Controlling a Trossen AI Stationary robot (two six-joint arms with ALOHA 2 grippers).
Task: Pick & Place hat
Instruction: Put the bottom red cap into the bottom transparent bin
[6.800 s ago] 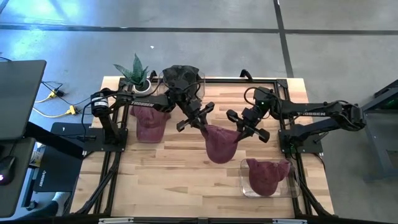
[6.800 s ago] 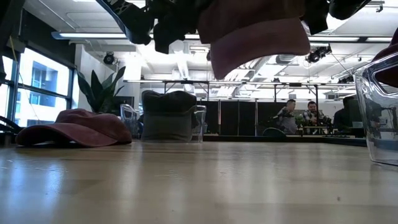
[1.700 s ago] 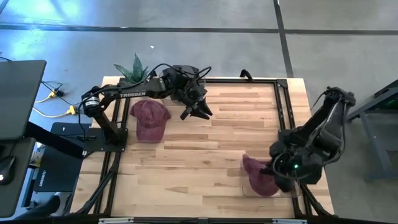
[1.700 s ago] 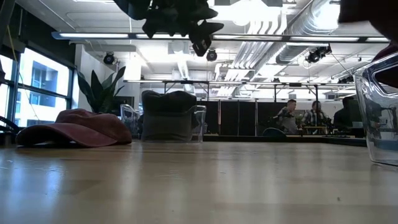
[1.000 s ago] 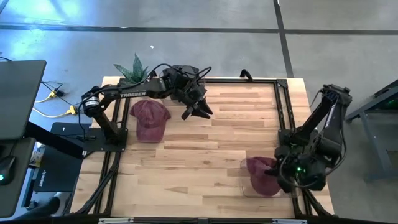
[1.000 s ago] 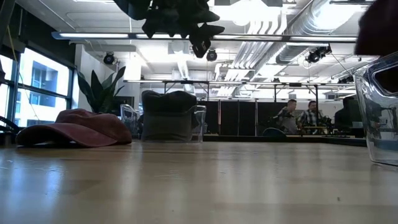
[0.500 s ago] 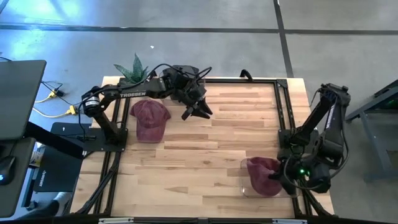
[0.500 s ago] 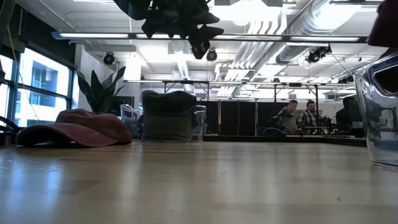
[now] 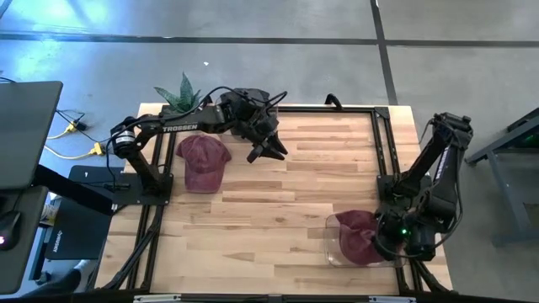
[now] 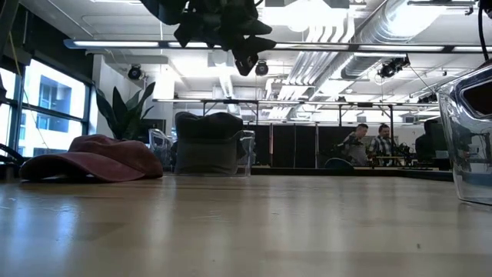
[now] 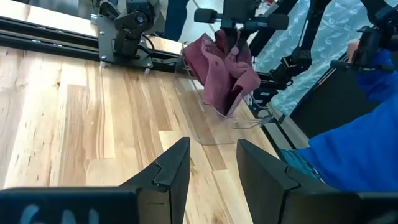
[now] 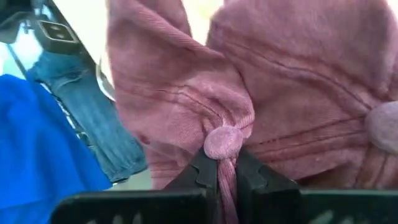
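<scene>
My right gripper is shut on a maroon hat over a clear container at the table's near right corner. The left wrist view shows that hat hanging into the container. More maroon cloth with a second button lies just beyond it. Another maroon hat rests brim-down on the table's left side, also seen in the low view. My left gripper hovers open above the far middle of the table. My right gripper pinches a fold of the hat's crown right beside its top button between the two fingers. It comes from above, pointing down. The hat hangs crumpled below the fingers, its lower part inside the clear container.
A second clear container with dark hats stands at the far edge, beside a potted plant. The black frame rails border the table. Bare wood lies between the two arms. People sit in the room behind.
My right gripper has carried the hat from the table's middle to its near right corner, over the clear container. In the low view the maroon cloth has left the picture's upper right corner. The left arm has moved a little and opened its gripper.
</scene>
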